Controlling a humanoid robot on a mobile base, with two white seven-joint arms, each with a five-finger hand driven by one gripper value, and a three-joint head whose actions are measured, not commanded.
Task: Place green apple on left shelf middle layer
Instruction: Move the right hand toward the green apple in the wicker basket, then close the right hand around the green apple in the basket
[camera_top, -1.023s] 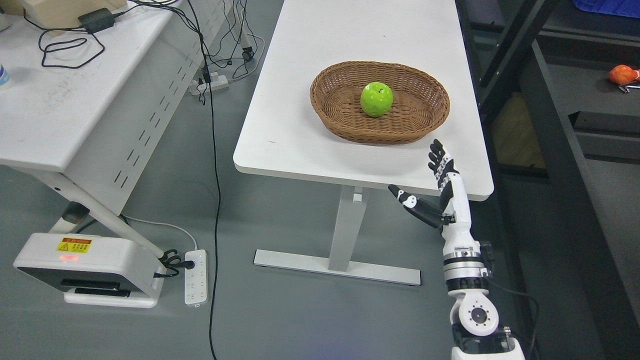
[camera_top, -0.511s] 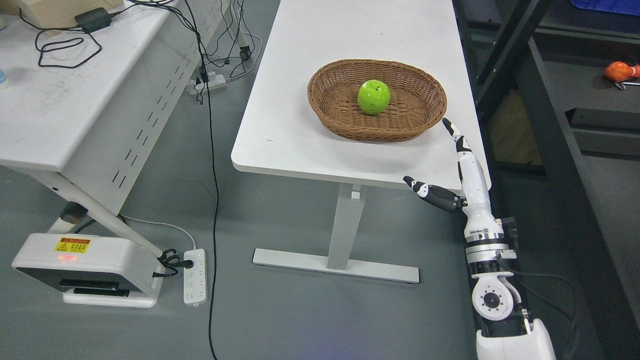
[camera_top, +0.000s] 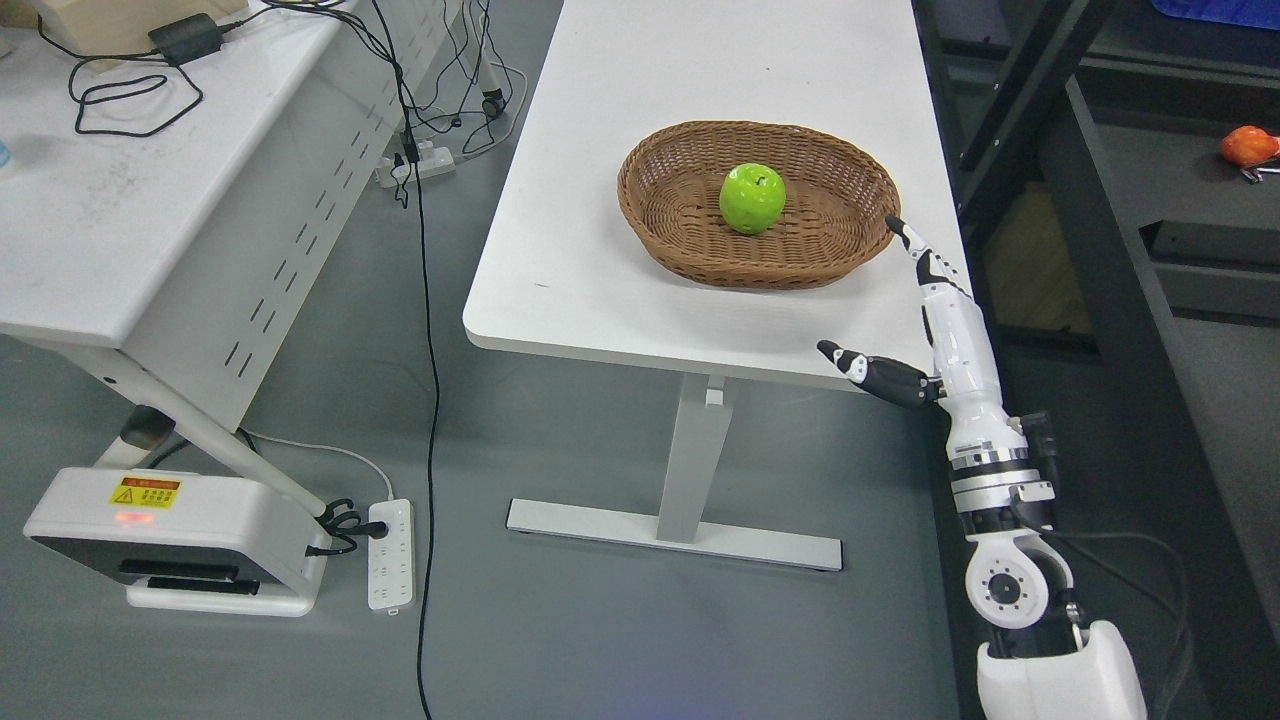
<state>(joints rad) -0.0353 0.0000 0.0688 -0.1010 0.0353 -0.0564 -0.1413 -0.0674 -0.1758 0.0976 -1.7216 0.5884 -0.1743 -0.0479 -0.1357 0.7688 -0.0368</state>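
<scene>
The green apple (camera_top: 752, 198) was seen lying inside the brown wicker basket (camera_top: 660, 215), about at its middle, stem dimple up. The basket was placed on the white counter (camera_top: 640, 150), toward its near right part, well inside the edges.

The right hand (camera_top: 950, 320) was brought in from the lower right, its arm (camera_top: 1005, 560) rising from the bottom edge. The hand was held edge-on over the counter's near right corner, just beside the basket's right rim; contact with the rim could not be told. Its fingers (camera_top: 912, 245) were stretched out straight and pointed up-picture toward the basket, with the thumb (camera_top: 865, 365) splayed out to the left over the counter's front edge. Nothing was gripped: the fingers were spread and empty, well apart from the apple.

The left hand was not seen.

A second white desk (camera_top: 120, 200) was noted at the left, with black cables (camera_top: 125, 95) and a black adapter (camera_top: 185, 38) on top. A long black cord (camera_top: 430, 330) was hung down to the grey floor (camera_top: 560, 620), where a white power strip (camera_top: 390, 555) lay beside a white base unit (camera_top: 170, 540) with a yellow warning label. Dark shelving (camera_top: 1150, 230) was seen at the right edge, with a small orange-red object (camera_top: 1248, 146) resting on it. Which shelf layer that was could not be told.
</scene>
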